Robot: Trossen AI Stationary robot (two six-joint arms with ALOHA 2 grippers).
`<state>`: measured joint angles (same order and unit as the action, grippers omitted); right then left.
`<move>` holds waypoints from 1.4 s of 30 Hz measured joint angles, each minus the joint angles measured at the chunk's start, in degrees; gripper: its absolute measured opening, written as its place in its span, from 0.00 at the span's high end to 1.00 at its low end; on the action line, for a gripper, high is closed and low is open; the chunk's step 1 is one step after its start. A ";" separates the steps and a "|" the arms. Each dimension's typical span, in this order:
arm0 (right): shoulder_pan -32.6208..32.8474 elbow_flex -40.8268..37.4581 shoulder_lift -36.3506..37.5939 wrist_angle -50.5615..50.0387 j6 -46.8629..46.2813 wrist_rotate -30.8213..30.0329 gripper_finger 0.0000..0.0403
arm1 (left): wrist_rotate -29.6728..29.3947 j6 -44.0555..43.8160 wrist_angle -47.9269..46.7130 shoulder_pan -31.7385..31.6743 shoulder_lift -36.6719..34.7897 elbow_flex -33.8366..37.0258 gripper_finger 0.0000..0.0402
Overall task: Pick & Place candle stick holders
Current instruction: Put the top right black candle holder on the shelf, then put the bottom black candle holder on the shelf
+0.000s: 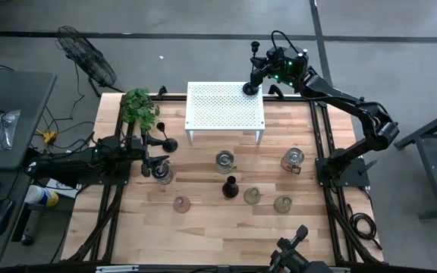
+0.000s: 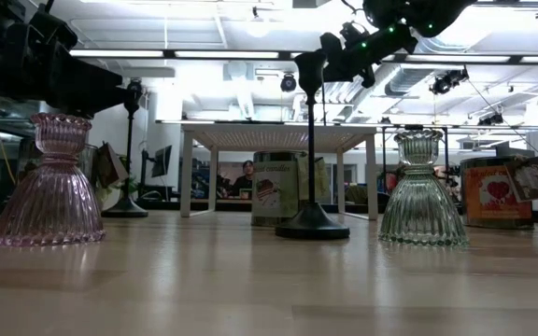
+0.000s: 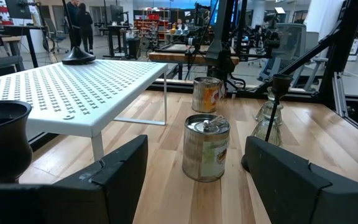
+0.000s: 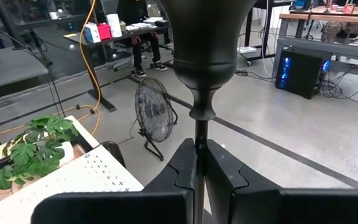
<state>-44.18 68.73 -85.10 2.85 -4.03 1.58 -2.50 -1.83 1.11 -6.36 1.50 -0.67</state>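
Note:
On the far right corner of the white perforated shelf (image 1: 226,114) stands a tall black candlestick (image 4: 204,56). My right gripper (image 1: 258,73) is shut on it. A second black candlestick (image 1: 230,187) stands on the table's middle, and a third (image 3: 2,140) is close beside my left gripper (image 3: 194,180). That gripper waits open at the table's left side with nothing between its fingers. Squat glass holders rest on their wide bases near the front edge: a pinkish one (image 2: 49,187), a greenish one (image 2: 422,191) and another (image 1: 283,204). A tin can (image 1: 163,176) is by my left gripper. My right gripper pinches the candlestick's thin stem (image 4: 199,146) between its two fingers, just below the cup at its top. The fingers come nearly level from the far right side and lie across the stem. The candlestick stands upright with its round base (image 3: 78,57) on the shelf top.
Two tin cans (image 1: 224,161) (image 1: 293,158) stand in front of the shelf. A small leafy plant (image 1: 138,106) is at the far left corner. A floor fan (image 1: 89,57) stands beyond the table's far edge. Bare wood lies along the near edge.

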 joint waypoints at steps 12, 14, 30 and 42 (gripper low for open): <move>0.07 -0.42 -0.25 -4.11 -0.39 0.09 0.82 | -0.04 -0.01 0.01 -0.01 0.01 0.00 0.34; 0.04 -0.13 -0.07 -4.29 -0.37 -0.02 0.77 | 0.02 -0.02 -0.01 -0.01 0.00 0.00 0.34; -1.31 -0.22 11.98 -27.42 2.54 4.20 0.42 | 0.31 -0.02 -0.01 0.01 0.01 0.00 0.34; -1.19 -2.30 14.44 -42.78 7.48 13.34 0.43 | 0.44 -0.02 -0.01 -0.01 0.00 0.00 0.34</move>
<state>-45.38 66.43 -70.66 -39.93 3.45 14.92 -2.07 -1.84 1.10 -6.37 1.50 -0.67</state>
